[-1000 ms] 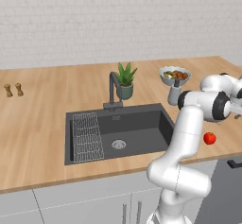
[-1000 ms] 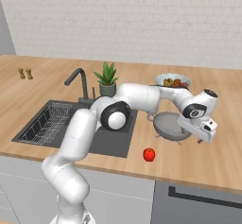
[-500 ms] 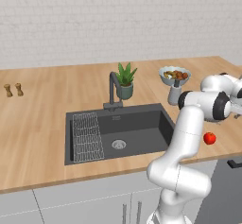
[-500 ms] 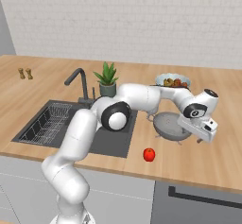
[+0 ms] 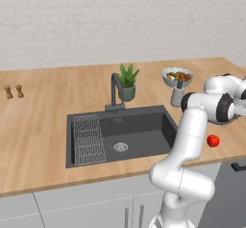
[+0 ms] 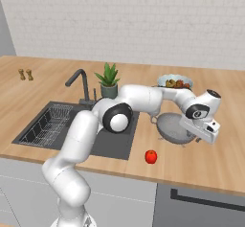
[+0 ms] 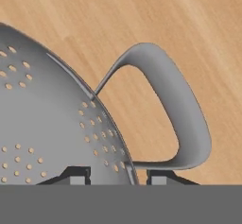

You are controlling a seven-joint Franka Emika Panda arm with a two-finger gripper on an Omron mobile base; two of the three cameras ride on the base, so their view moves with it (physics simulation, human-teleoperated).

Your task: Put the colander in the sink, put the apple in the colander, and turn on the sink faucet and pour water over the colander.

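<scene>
In the left base view, the dark grey rectangular sink sits mid-frame with its slim dark angular faucet behind it. The small round red apple lies on the light wooden counter at the right edge.

In the right base view, the silver-grey perforated metal colander rests on the counter at centre right, just right of the sink, the apple below-left of it. The gripper is down at the colander's far rim.

In the hand view, the dark fingertips straddle the colander's rim beside its loop handle, jaws narrowed about the thin wall; whether they pinch it yet I cannot tell. Gripped at one edge, the bowl may tilt or slip when lifted.
</scene>
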